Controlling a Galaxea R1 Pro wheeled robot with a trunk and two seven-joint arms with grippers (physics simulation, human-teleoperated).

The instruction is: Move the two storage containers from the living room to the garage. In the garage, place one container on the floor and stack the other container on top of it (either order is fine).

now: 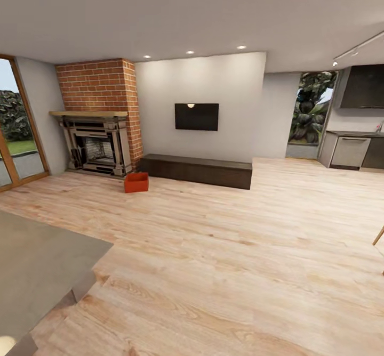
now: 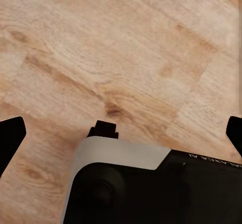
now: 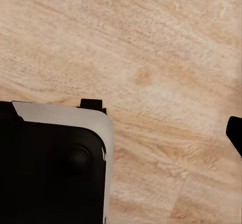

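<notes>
both sets of jaws stand spread wide, empty, above the wood-plank floor [image 2: 126, 48]. the storage container [image 1: 136, 182] (one orange-red tray visible) sits far ahead of them, by the fireplace [image 1: 97, 145]. best to drive close and square up before lowering either arm.

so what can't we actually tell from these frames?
- Head view: the storage containers read as one small orange-red shape by the fireplace; too far off to tell whether it is one or two.
- Left wrist view: both fingertips are cut by the picture's edges above the wood floor; the left gripper's true gap is unclear.
- Right wrist view: only one fingertip shows, cut by the edge.
</notes>
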